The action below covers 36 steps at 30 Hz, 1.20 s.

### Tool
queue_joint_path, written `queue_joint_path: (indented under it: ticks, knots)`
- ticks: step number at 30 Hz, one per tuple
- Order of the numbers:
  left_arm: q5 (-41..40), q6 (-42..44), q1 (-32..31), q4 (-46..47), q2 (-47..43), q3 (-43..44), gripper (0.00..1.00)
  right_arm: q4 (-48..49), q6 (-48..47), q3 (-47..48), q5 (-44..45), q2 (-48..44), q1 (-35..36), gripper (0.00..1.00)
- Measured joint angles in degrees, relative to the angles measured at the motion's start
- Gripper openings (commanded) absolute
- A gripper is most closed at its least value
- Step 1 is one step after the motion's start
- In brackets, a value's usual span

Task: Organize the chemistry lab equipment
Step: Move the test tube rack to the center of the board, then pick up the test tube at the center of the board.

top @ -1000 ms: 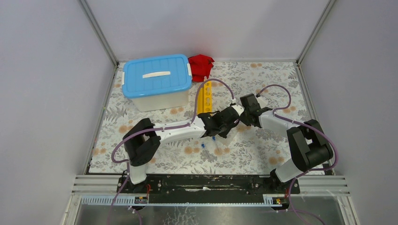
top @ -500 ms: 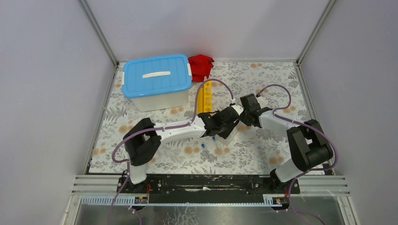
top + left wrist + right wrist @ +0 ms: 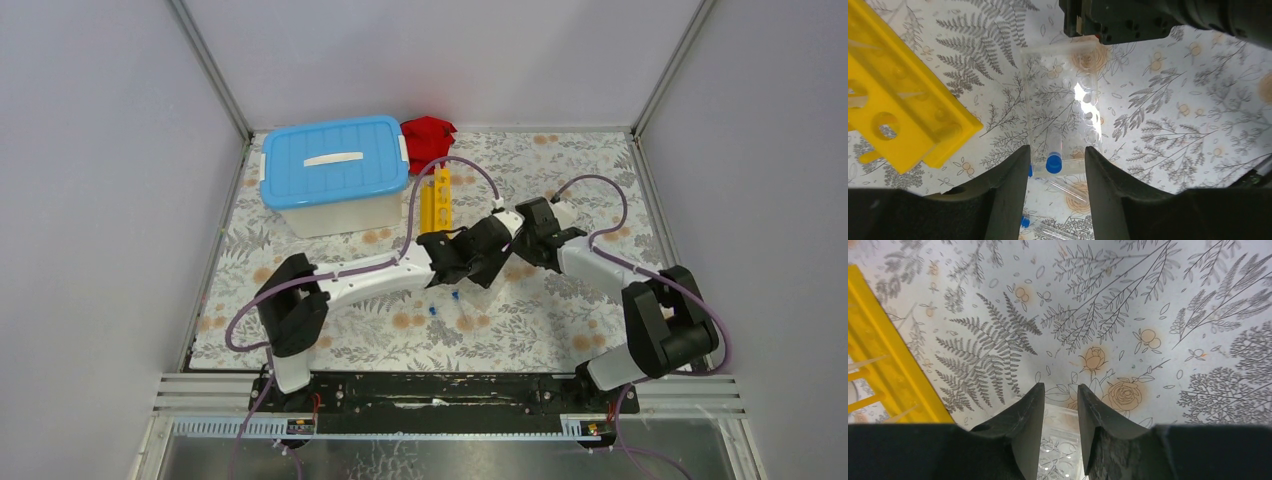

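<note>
The clear tube holder (image 3: 1060, 100) lies on the flowered mat between my two grippers and is hidden under them in the top view. One blue-capped tube (image 3: 1054, 161) sits in it, cap toward my left gripper (image 3: 1057, 150). That gripper is open, its jaws on either side of the holder's near end, above it. My right gripper (image 3: 1061, 387) is nearly closed over the holder's far edge (image 3: 1060, 415). In the top view the left gripper (image 3: 490, 262) and the right gripper (image 3: 520, 245) nearly meet. The yellow holed rack (image 3: 436, 200) lies just left of them. The black wire ring stand is out of view.
The white tub with its blue lid (image 3: 335, 172) stands at the back left, with a red cloth (image 3: 428, 140) beside it. Loose blue-capped tubes (image 3: 455, 297) lie on the mat just near of the left gripper, and they also show in the left wrist view (image 3: 1068, 187). Grey walls enclose the mat.
Both grippers have risen a little, staying close together. The yellow rack has not moved.
</note>
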Motion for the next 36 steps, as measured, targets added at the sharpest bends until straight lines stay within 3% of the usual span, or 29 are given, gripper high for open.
queue_joint_path:
  ticks: [8, 16, 25, 36]
  knots:
    - [-2.9, -2.5, -0.7, 0.0, -8.6, -0.3, 0.54, -2.0, -5.4, 0.6, 3.5, -8.4, 0.0, 0.46]
    - [-9.0, -9.5, -1.0, 0.7, -25.1, -10.7, 0.58, -4.7, -14.0, 0.4, 7.1, -17.7, 3.9, 0.49]
    - [-14.6, -17.0, -1.1, 0.9, -37.3, -22.4, 0.60, -6.7, -21.1, -1.0, 9.1, -30.6, 14.7, 0.49]
    - [-18.2, -24.9, -1.1, 1.1, -45.7, -31.9, 0.61, -8.0, -21.2, -7.9, 12.7, -37.0, 35.3, 0.48]
